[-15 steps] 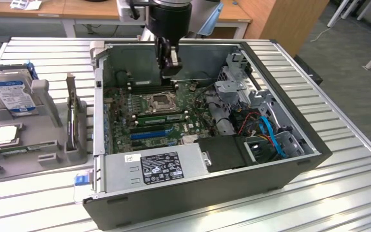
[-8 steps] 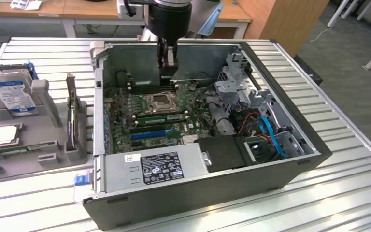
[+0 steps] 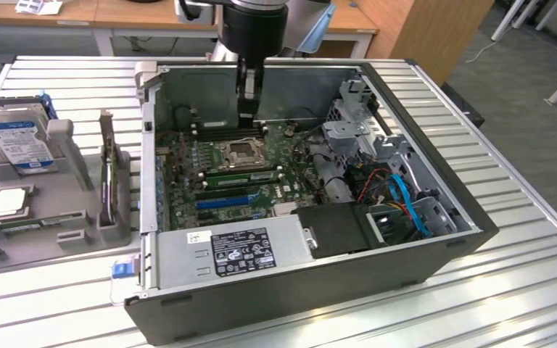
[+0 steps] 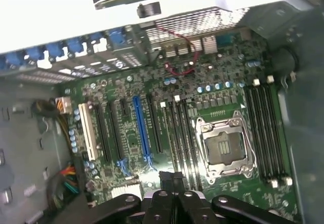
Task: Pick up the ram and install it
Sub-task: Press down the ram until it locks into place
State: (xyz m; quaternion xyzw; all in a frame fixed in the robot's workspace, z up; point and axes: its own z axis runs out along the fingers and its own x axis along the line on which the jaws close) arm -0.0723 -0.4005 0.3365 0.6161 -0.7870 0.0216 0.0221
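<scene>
Green ram [image 3: 243, 176] seated, claw [image 3: 249, 109] seemingly above

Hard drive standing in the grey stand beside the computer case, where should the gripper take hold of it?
Probably by its upper edge, pinching across the thin body and coming down from above. The hard drive stands nearly upright with its lower part seated in the grey stand, so the top stands clear.
</scene>
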